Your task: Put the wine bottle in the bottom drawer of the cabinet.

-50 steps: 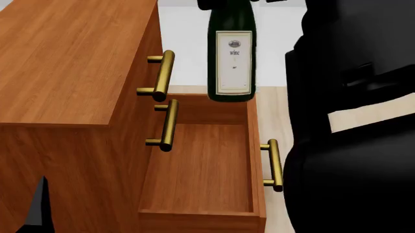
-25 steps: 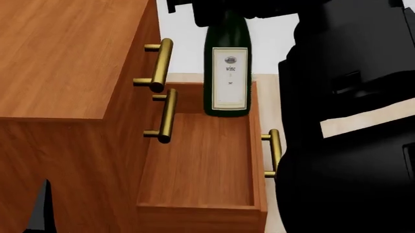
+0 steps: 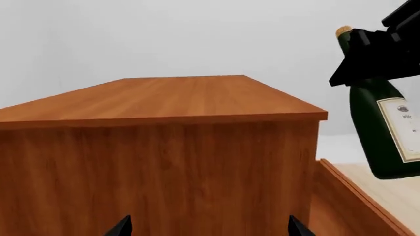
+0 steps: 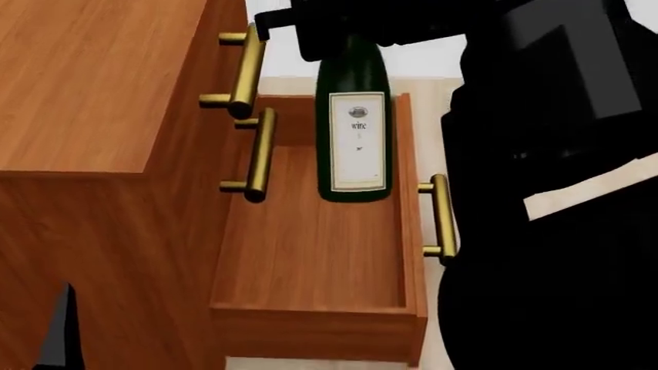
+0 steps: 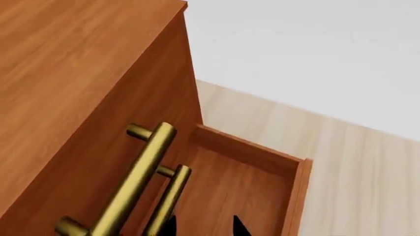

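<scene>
The wine bottle [image 4: 353, 123], dark green with a white label, hangs upright by its neck from my right gripper [image 4: 334, 31], which is shut on it. Its base is still well above the open bottom drawer [image 4: 308, 254] of the reddish-brown cabinet [image 4: 92, 77]. The left wrist view shows the wine bottle [image 3: 387, 132] under the black right gripper [image 3: 377, 54], past the drawer's side wall [image 3: 354, 196]. My left gripper [image 3: 208, 228] is open and empty, facing the cabinet's side [image 3: 164, 162]. The right wrist view shows the drawer [image 5: 249, 187] but not the bottle.
Brass bar handles of the two upper drawers [image 4: 242, 69] [image 4: 257, 158] stick out just beside the bottle. The bottom drawer's own handle [image 4: 440, 216] is close to my black right arm [image 4: 555, 193]. Pale wooden floor [image 5: 354, 162] lies round the drawer.
The bottle has come down in my right gripper but is still well above the drawer. The head view has shifted, so the cabinet looks higher and nearer.
</scene>
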You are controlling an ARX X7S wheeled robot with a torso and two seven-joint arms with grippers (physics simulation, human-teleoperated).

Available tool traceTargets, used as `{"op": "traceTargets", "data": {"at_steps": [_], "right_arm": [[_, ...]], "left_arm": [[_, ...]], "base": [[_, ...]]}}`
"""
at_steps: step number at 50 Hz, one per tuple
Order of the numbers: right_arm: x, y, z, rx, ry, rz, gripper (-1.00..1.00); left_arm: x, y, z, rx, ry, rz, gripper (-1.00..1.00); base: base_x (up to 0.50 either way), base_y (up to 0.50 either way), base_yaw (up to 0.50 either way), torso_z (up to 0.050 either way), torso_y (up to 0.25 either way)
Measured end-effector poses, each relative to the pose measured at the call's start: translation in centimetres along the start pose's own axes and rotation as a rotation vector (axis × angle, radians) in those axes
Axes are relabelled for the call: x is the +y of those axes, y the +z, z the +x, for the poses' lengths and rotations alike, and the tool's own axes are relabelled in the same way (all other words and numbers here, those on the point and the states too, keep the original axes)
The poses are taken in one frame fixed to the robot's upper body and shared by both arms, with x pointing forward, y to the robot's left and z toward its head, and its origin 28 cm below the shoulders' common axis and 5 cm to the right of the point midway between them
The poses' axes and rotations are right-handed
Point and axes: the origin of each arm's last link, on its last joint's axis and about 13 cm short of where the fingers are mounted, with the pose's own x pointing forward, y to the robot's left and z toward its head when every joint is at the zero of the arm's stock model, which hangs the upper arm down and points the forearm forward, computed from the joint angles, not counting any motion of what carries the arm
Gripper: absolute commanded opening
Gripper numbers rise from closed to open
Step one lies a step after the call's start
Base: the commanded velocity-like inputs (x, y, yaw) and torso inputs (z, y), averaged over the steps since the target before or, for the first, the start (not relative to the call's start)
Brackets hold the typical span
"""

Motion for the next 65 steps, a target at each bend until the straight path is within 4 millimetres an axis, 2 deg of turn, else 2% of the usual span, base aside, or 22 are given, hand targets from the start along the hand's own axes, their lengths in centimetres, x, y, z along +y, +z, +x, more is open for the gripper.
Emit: {"op": "traceTargets", "data": {"at_steps": [48,65], "right_arm": [[1.0,-0.8,0.8,0.061,0.020,0.007,-1.00],[0.8,-1.7,1.4,0.095,-0.004,0.020,-1.00]], "left_arm": [[-0.1,0.2,0.0,0.003,0.002,0.002,1.00],[-0.1,0.0,0.0,0.007,-0.001,0.003,1.00]], "base": [[0.00,0.00,0.00,0.000,-0.091],[0.00,0.00,0.00,0.000,-0.085]]}}
